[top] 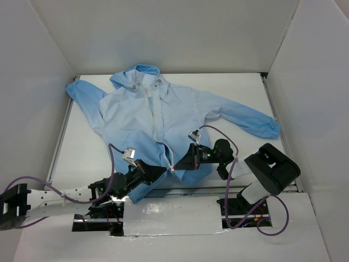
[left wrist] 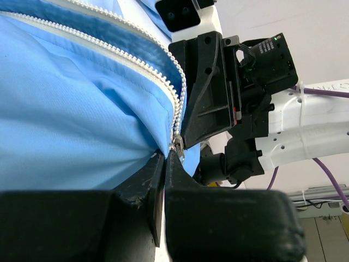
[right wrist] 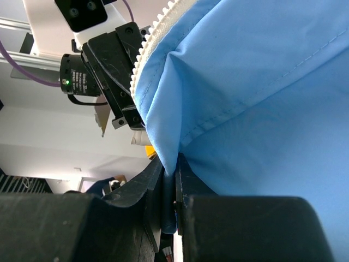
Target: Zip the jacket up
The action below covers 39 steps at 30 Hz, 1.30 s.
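The light-blue hooded jacket [top: 185,109] lies spread on the white table [top: 245,93], hood at the far side, its white zipper strip [top: 158,123] running down the front. My left gripper [top: 164,172] is at the hem; in the left wrist view it [left wrist: 165,157] is shut on the jacket's bottom edge at the zipper's foot, the silver slider [left wrist: 177,147] right at its fingertips. My right gripper [top: 181,164] faces it from the right; in its own view it [right wrist: 177,164] is shut on a fold of blue hem fabric [right wrist: 262,109]. The zipper teeth [left wrist: 109,52] part above the slider.
White walls [top: 305,65] enclose the table on three sides. A shiny foil-covered strip [top: 169,215] lies at the near edge between the arm bases. Purple cables [top: 232,158] loop over both arms. The right sleeve [top: 251,123] reaches toward the right wall.
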Each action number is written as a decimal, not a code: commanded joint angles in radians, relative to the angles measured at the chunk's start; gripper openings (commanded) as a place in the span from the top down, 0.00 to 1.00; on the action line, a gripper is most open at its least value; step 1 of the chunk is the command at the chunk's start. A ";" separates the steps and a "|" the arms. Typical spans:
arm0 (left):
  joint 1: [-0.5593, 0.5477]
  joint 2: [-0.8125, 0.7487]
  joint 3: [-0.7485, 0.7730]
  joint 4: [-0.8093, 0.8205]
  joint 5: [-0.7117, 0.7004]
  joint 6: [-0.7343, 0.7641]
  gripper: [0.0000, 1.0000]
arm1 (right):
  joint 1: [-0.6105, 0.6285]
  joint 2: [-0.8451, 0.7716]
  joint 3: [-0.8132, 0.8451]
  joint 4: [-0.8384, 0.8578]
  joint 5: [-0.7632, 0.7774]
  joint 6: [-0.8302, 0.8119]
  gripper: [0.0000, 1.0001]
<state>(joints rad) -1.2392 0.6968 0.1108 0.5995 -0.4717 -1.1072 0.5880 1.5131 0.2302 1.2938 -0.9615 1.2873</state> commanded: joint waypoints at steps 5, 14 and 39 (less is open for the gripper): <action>0.000 0.007 0.017 0.101 0.027 -0.031 1.00 | -0.007 0.016 0.050 0.467 -0.017 -0.003 1.00; 0.000 0.004 0.004 0.129 0.039 -0.051 1.00 | -0.017 0.025 0.077 0.467 -0.017 -0.006 1.00; 0.000 0.044 -0.013 0.188 0.093 0.024 1.00 | -0.050 0.119 0.296 0.466 -0.091 0.086 1.00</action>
<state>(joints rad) -1.2236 0.7586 0.1043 0.7372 -0.4721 -1.1202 0.5533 1.6211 0.4706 1.2930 -1.1015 1.3537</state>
